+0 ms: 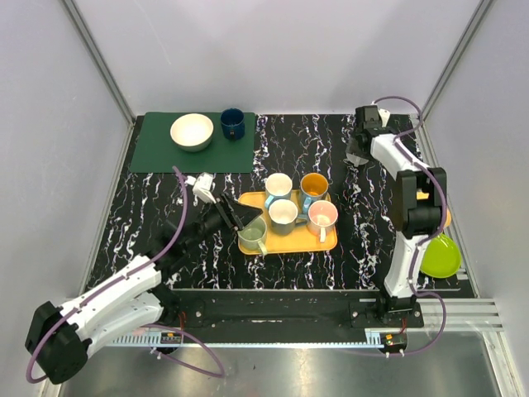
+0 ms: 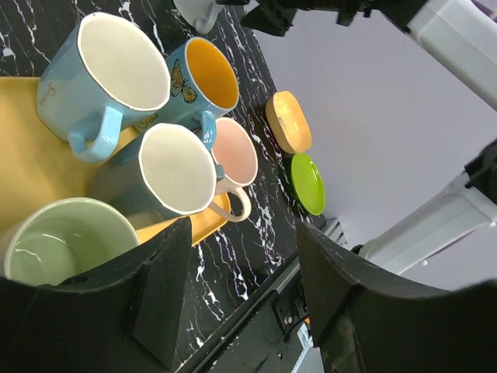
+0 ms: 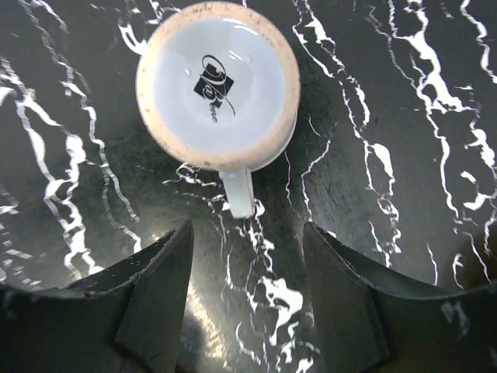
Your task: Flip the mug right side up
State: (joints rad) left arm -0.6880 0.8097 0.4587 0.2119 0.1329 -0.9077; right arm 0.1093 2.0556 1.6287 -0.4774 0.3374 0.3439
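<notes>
The mug point(image 3: 217, 85) sits base-up on the desk point(image 3: 419, 171), well apart from the tray point(image 1: 289, 241); nothing is turned yet. The right gripper point(image 3: 247, 233) hovers above it, jaws spread and empty (handle pointing between them). Bare desk rings the mug. The left gripper point(image 2: 245, 241) also has its jaws apart, holding nothing.

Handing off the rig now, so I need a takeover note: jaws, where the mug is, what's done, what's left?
Right gripper: jaws open, empty, hovering above the upside-down mug, whose handle points toward the gripper.
Left gripper: jaws open, empty, next to the green mug on the yellow tray.
The upside-down mug sits base-up on the black marble table, off the tray.
Done: right arm positioned over it.
Left: grasp, flip, set it upright.
</notes>
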